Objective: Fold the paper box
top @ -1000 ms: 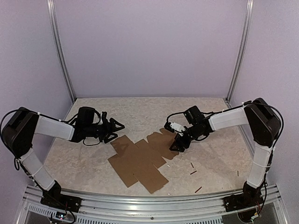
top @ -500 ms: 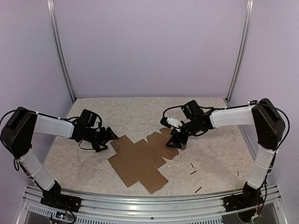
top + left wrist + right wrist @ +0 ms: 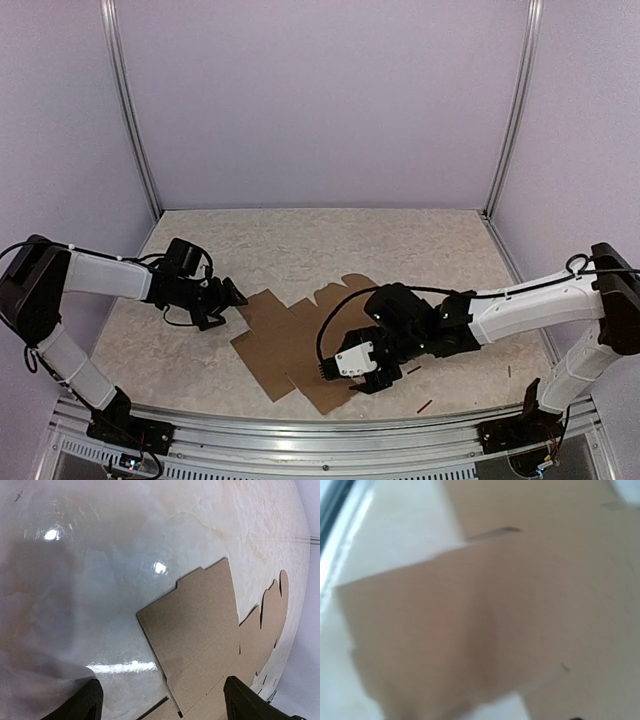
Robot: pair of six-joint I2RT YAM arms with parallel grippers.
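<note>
- Plain brown die-cut cardboard sheet, the paper box (image 3: 298,338): lies unfolded and flat on the marbled beige table top (image 3: 330,240), in the near middle of the table between the two arms. Its rounded flaps are at the far right end and its square panels run toward the near edge.
- Left gripper (image 3: 226,297): low over the table, just beside the sheet's far left corner, pointing right toward it. Contact cannot be judged from above.
- Left wrist view: both black fingers (image 3: 89,699) are spread wide with nothing between them. The sheet (image 3: 200,630) lies flat ahead, and its notched corner sits in the gap as seen by the camera. Jaws released.
- Right gripper (image 3: 366,382): arm stretched leftward and low, with the wrist over the near right part of the sheet.
- Right wrist view: blurred, filled with brown cardboard (image 3: 470,620) seen close up, with pale table at the left. No fingers can be made out, so its jaw state cannot be told.
- Small dark stick-like scraps (image 3: 413,369) lie on the table right of the sheet.
</note>
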